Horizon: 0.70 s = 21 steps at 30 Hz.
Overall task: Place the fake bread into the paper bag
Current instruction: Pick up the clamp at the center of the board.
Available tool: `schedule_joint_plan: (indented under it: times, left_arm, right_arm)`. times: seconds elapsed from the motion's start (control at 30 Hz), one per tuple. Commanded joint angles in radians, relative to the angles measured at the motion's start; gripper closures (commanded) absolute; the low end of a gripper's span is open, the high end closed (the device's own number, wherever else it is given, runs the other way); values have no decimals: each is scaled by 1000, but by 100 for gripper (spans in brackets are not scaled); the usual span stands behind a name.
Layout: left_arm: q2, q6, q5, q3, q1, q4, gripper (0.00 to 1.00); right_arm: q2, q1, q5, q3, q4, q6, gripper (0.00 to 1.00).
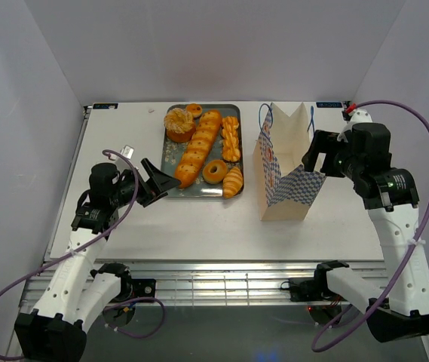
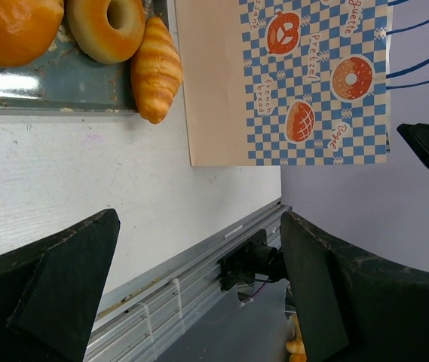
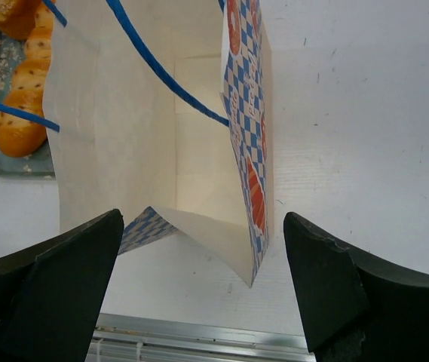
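The fake bread lies on a grey tray (image 1: 170, 130) at the table's back middle: a long baguette (image 1: 199, 147), a cupcake (image 1: 179, 124), a small tart (image 1: 194, 110), a twisted stick (image 1: 231, 138), a ring donut (image 1: 215, 171) and a croissant (image 1: 233, 182). The paper bag (image 1: 286, 170) stands upright to the tray's right, mouth open. My left gripper (image 1: 166, 185) hangs open and empty at the tray's near left corner. My right gripper (image 1: 311, 157) is open and empty above the bag's right edge. From the right wrist I look down into the bag (image 3: 191, 136), which holds nothing.
The left wrist view shows the donut (image 2: 107, 26), the croissant (image 2: 156, 69) and the bag's checkered side (image 2: 312, 83) past my open left gripper (image 2: 199, 294). The table's metal front rail (image 1: 222, 283) runs along the near edge. White walls enclose the table.
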Motion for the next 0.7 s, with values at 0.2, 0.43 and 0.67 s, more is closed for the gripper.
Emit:
schedule_joint_plan:
  times: [0.2, 0.43, 0.67]
  left_arm:
    - [32, 59, 50, 92, -5, -11, 2]
    - [94, 68, 38, 116, -6, -17, 4]
    - [268, 135, -25, 225, -71, -23, 7]
  right_arm:
    - [89, -4, -134, 106, 104, -26, 1]
    - [123, -4, -116, 192, 58, -43, 0]
    - [117, -4, -68, 151, 63, -86, 0]
